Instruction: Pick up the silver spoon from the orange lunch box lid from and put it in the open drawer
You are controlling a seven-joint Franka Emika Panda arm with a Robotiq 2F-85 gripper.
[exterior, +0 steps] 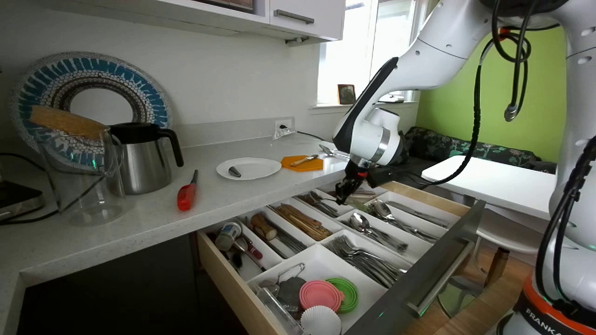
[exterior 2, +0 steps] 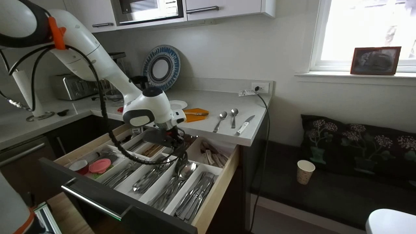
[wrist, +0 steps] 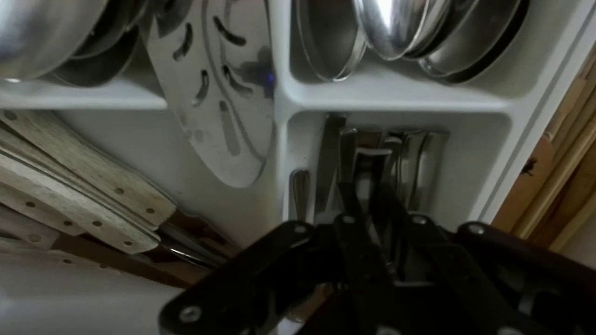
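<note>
My gripper points down into a rear compartment of the open drawer. In the wrist view its dark fingers are close together over several metal handles. A silver handle-like piece shows between or just beyond the fingertips. I cannot tell whether it is held, nor whether it is the silver spoon. The orange lid lies on the counter and also shows in an exterior view. A pale-handled utensil lies on it; no silver spoon shows there.
Two spoons and a white-handled knife lie on the counter right of the lid. A white plate stands left of it. White dividers and a slotted server are close to the fingers.
</note>
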